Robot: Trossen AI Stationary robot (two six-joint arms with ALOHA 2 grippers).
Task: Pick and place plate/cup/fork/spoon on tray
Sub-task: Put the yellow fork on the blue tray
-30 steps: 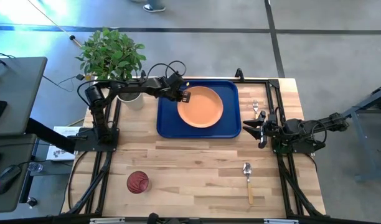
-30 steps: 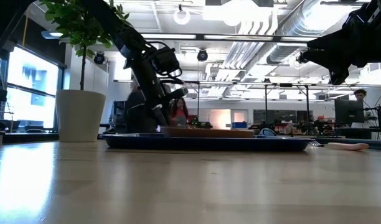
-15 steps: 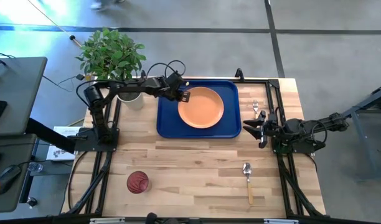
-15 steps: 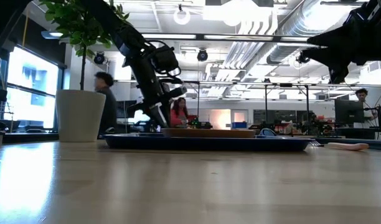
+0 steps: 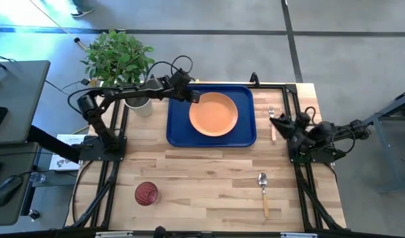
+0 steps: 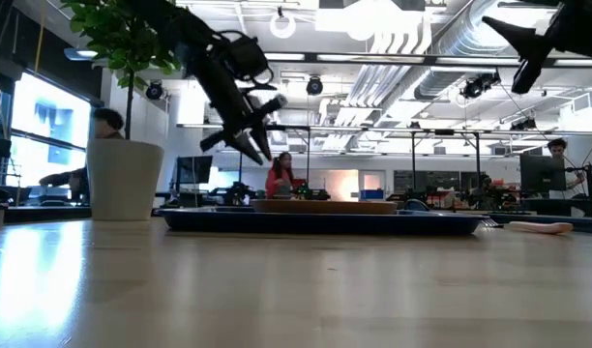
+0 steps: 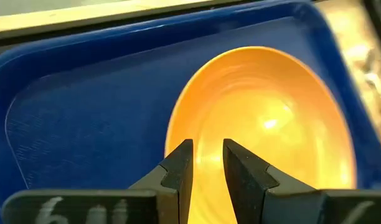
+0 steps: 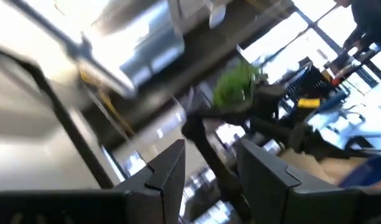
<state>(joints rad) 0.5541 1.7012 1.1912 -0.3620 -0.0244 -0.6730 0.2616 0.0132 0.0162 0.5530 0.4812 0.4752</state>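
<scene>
Orange against blue: the plate lies flat inside the tray, just beyond the tips of the left gripper, which hangs clear above the tray's rim at the plant-side corner. Its two dark fingers stand a narrow gap apart with nothing between them, neither touching the plate.

The right gripper is raised off the table at the opposite side of the tray, its fingers spread apart and empty. The fork lies on the wood right beneath that gripper, just beside the tray's edge. The spoon rests well away from both grippers, toward the table's front edge on the right arm's side. The cup stands far from the left gripper, near the front edge on the left arm's side. A potted plant sits behind the left arm.
</scene>
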